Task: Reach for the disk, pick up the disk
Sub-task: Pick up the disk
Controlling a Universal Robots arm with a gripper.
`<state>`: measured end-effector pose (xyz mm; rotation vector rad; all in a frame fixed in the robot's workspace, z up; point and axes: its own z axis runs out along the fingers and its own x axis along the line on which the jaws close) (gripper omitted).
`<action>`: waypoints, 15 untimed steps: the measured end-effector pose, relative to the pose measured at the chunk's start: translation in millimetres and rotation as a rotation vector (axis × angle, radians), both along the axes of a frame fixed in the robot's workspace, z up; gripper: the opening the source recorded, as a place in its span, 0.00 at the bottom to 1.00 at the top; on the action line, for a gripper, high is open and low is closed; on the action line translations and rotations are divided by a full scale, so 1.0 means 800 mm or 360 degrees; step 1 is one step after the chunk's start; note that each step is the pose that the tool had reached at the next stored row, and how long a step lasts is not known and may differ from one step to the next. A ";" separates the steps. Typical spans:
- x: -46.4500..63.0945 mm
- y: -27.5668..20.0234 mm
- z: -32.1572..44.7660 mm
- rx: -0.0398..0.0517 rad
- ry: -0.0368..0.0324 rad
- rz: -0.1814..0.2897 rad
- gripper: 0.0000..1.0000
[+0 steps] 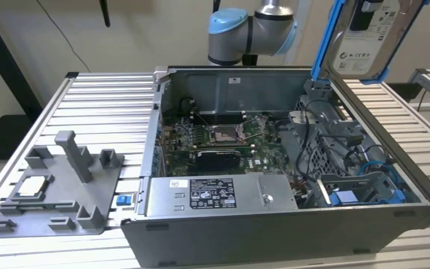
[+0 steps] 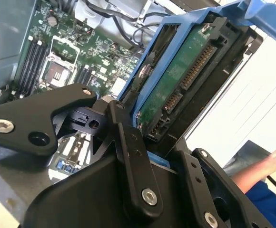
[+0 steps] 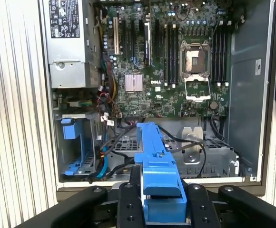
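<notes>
Fingers of the gripper [image 3: 162, 202] are clenching the disk [image 1: 364, 42] by its blue caddy — the drive is hanging upright in the air above the open computer case [image 1: 275, 224], at the exterior view's upper right. In the second wrist view the disk's green circuit board is facing the camera, black fingers [image 2: 133, 161] pressing either side of the caddy's edge. Below, the motherboard [image 3: 166, 66] is lying exposed inside the case — a grey fixture [image 1: 54, 190] is sitting on the slatted table [image 1: 103, 106] beside it.
</notes>
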<state>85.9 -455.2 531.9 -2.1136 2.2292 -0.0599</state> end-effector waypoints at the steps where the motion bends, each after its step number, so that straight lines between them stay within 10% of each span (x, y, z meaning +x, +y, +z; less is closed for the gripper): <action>1: 0.000 0.0000 0.0000 0.0000 0.0000 0.0000 0.00; 11: 0.000 -0.0003 0.0000 0.0000 0.0000 0.0000 0.00; 15: 0.001 -0.0101 0.0000 0.0000 0.0000 0.0000 0.00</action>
